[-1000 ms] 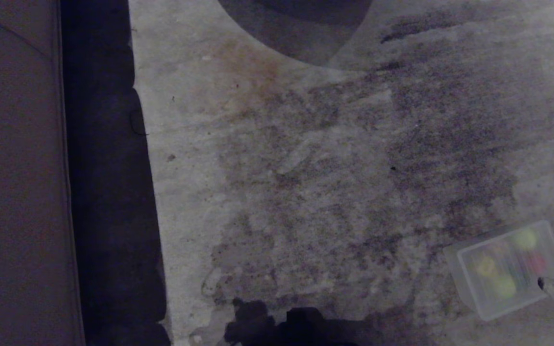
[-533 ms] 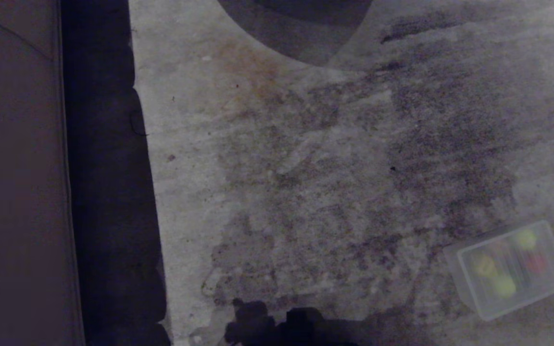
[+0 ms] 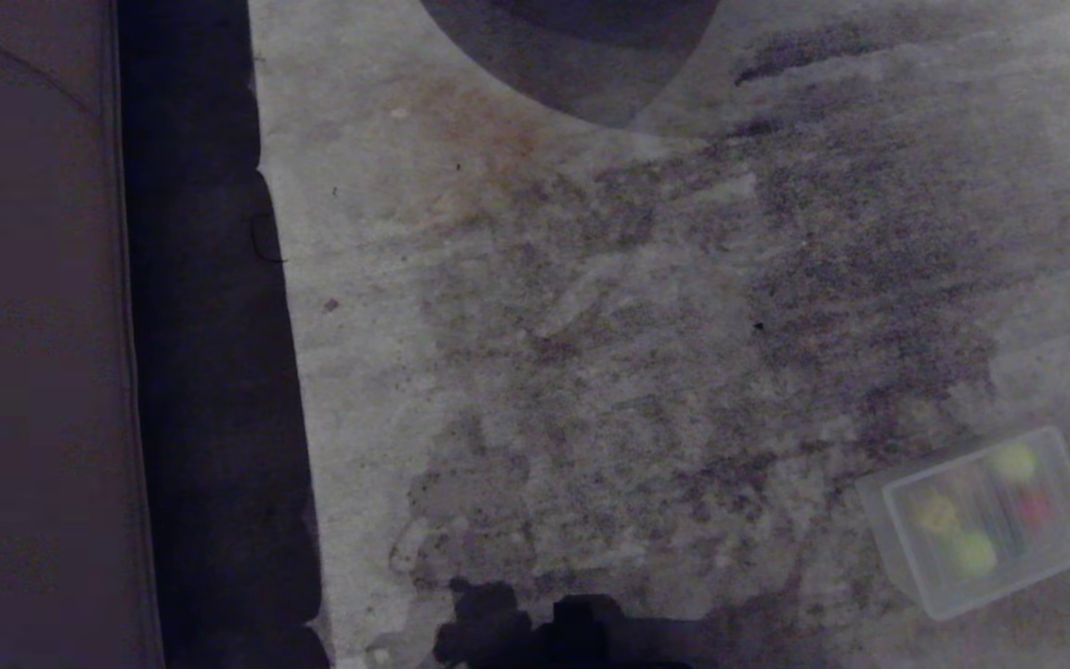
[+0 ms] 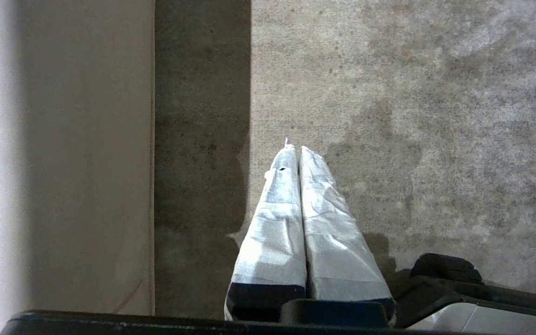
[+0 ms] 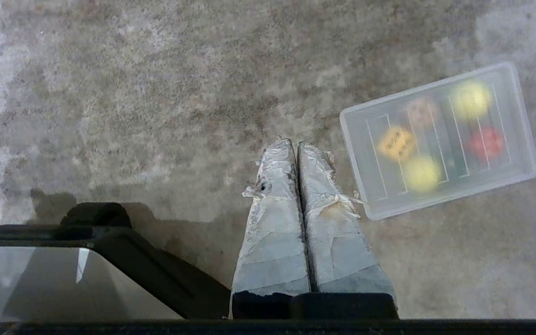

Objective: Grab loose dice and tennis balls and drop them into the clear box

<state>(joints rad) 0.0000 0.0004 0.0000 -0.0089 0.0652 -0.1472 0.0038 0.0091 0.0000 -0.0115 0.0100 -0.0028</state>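
With both tennis balls (image 5: pixel 420 173) and the dice (image 5: pixel 396 143) lying inside the clear box (image 5: pixel 524 139) at the carpet's (image 3: pixel 591 325) near right, each tool, left (image 4: pixel 295 151) and right (image 5: pixel 292 145), hangs pressed together, empty, suggesting collecting is finished.

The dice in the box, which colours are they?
One orange die, one red, one pale pinkish; clearest in the right wrist view.

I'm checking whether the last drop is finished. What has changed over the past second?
The right gripper, whose wrapped tip lay over the clear box's near right edge a second ago, has withdrawn out of the head view; it now hangs shut and empty beside the box. The box, with two tennis balls and the dice inside, hasn't moved. The left gripper is shut.
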